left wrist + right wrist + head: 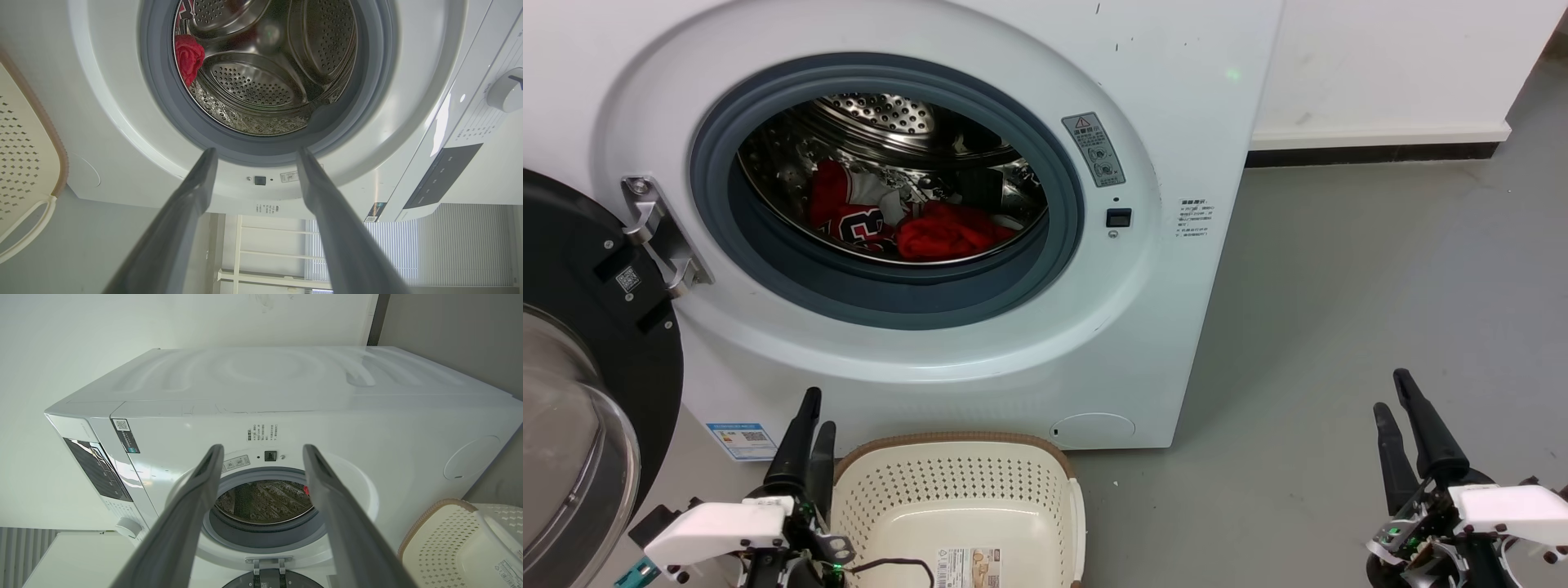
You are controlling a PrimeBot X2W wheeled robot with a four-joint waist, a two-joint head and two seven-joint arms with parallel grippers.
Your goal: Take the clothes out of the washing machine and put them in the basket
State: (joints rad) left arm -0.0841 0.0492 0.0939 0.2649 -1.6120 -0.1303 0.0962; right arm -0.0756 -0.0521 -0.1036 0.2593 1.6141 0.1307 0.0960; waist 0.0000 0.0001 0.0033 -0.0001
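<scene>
Left gripper (817, 412) is seen at lower left, fingers parted, nothing held. Right gripper (1390, 392) is seen at lower right, likewise parted. Basket (947, 439) is set at bottom centre, just beside the left gripper. Clothes (947, 233) are seen upper centre, lying in the washing machine (1176, 122) drum, with the door (572, 286) swung open at left.

We saw the basket (956, 482) cut off by the head view's bottom edge and the door (572, 245) by its left. The jersey (858, 222) lay partly hidden, apparently under the plain red garment (952, 233); the print on the warning sticker (1094, 149) was too small to read.
</scene>
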